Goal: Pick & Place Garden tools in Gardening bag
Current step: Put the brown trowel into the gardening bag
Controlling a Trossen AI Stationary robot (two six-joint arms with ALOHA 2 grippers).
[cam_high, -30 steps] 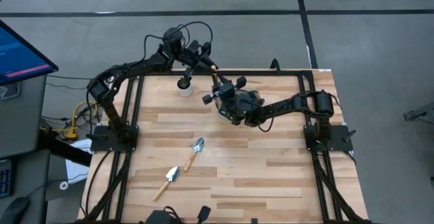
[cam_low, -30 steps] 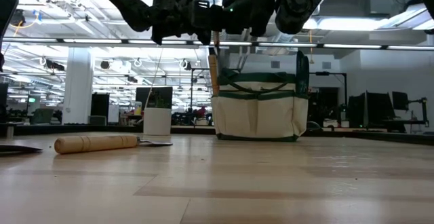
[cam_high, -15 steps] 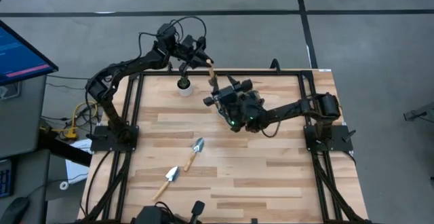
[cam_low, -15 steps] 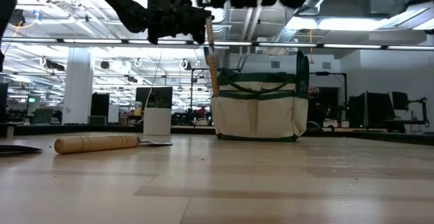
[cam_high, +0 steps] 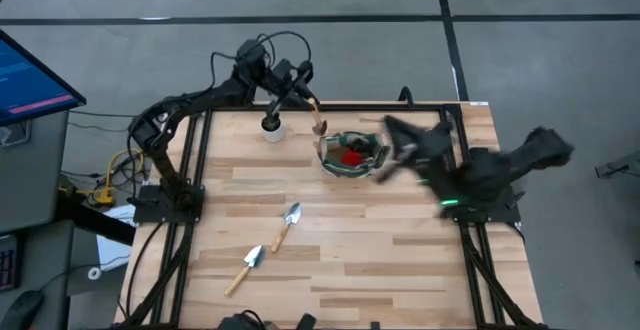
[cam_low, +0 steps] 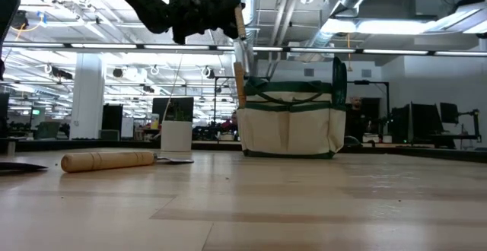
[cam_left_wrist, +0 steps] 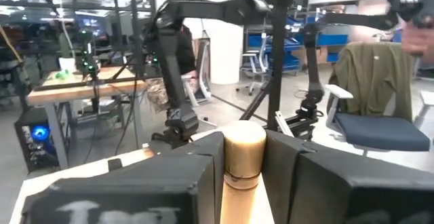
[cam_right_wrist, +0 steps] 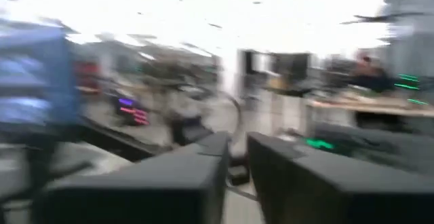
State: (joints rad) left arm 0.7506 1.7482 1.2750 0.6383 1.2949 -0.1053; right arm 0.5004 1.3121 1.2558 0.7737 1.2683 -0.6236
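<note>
While the left gripper (cam_high: 300, 87) pinches a stiff, light wooden-handled silver trowel (cam_high: 318, 116) above the soft green bag (cam_high: 350, 154) at the table's far edge, the right gripper (cam_high: 400, 138) stays pressed together.

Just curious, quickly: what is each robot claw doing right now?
Left gripper: shut on a wooden-handled silver trowel, above the round green fabric bag.
Right gripper: shut, empty.
</note>
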